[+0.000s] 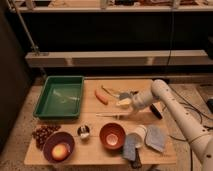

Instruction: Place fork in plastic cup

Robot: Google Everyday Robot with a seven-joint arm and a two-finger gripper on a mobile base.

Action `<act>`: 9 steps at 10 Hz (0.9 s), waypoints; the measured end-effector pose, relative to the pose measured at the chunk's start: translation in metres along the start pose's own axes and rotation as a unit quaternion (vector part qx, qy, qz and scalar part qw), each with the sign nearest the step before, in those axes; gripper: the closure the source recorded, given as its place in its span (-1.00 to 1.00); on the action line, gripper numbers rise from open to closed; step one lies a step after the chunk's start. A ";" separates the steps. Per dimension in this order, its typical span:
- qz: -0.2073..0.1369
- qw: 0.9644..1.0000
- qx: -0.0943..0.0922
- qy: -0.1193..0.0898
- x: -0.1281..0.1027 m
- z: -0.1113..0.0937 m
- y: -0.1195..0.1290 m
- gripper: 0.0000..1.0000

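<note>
The fork (113, 115) lies flat on the wooden table (95, 157), a thin silver line pointing left and right, just behind the orange bowl (112, 135). The plastic cup (138, 135), whitish with a round rim, stands to the right of that bowl near the front. My gripper (124, 99) hangs over the middle back of the table, just behind the fork's right end and well behind the cup. A pale yellowish thing (123, 103) sits right at the gripper.
A green tray (60, 95) is at back left. An orange carrot (101, 96) lies left of the gripper. A small metal cup (83, 131), grapes (44, 134) and a purple bowl with fruit (59, 146) are front left. Grey cloths (155, 138) lie front right.
</note>
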 end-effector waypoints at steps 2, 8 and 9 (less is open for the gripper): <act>0.000 1.000 -0.003 -0.005 0.000 0.005 0.001 -0.60; 0.000 1.000 -0.005 -0.007 0.001 0.008 0.001 -0.60; 0.000 1.000 -0.005 -0.007 0.001 0.009 0.002 -0.60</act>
